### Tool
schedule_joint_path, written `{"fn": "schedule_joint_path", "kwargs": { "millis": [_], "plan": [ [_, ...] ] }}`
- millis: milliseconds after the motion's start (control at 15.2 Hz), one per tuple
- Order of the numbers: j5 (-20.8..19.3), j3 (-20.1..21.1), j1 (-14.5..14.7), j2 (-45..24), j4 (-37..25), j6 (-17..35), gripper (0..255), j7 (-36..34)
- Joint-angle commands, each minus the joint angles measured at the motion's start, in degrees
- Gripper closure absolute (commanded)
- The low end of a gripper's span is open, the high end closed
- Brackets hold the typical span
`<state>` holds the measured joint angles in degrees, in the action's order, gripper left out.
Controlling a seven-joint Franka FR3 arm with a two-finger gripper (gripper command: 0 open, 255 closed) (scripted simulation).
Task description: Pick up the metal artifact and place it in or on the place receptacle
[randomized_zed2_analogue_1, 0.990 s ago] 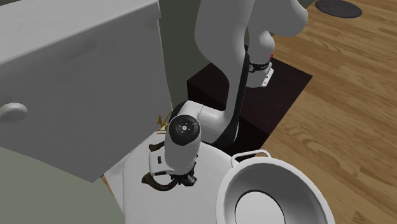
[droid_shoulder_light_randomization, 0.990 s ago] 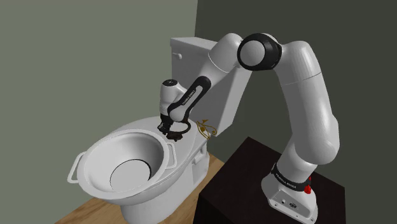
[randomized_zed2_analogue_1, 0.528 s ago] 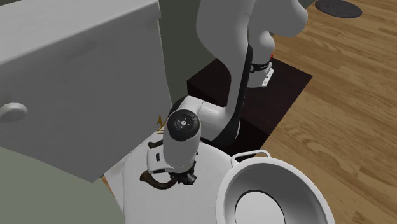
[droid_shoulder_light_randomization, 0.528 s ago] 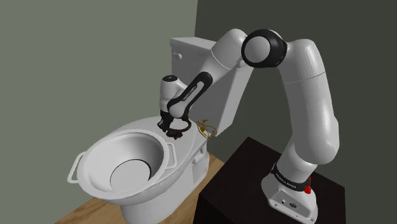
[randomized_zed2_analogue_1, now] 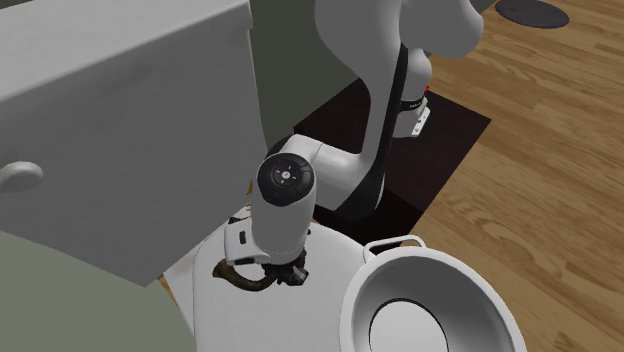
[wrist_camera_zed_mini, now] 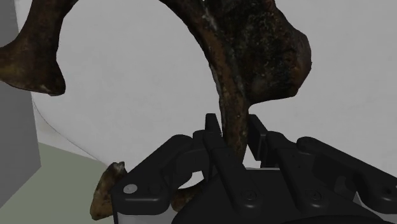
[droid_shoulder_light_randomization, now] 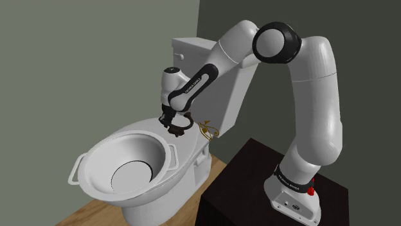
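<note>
Gripper (wrist_camera_zed_mini: 233,130) risen slightly, clasping brown artifact (wrist_camera_zed_mini: 254,51), its curve roughly level

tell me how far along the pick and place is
Done: the jaws are shut on the dark, rusty-looking artifact, clasping its thin bar. In hand: it is held over the toilet lid. Left: carry it across to the white bowl at the toilet's front and release it there.
</note>
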<state>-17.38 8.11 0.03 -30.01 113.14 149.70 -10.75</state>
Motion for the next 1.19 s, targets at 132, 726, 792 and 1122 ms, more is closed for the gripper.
{"fn": "schedule_joint_path", "kwargs": {
  "millis": [132,726,792,1122],
  "plan": [
    [1.0,0.8,-0.5,2.6,0.4,-2.2,255,0.9],
    [3.1,2.1,-1.5,7.5,0.0,-7.3,255,2.7],
    [3.3,2.3,-1.5,8.0,-0.1,-7.9,255,3.0],
    [4.5,2.8,-1.9,10.4,-0.8,-11.0,255,4.0]
  ]
}}
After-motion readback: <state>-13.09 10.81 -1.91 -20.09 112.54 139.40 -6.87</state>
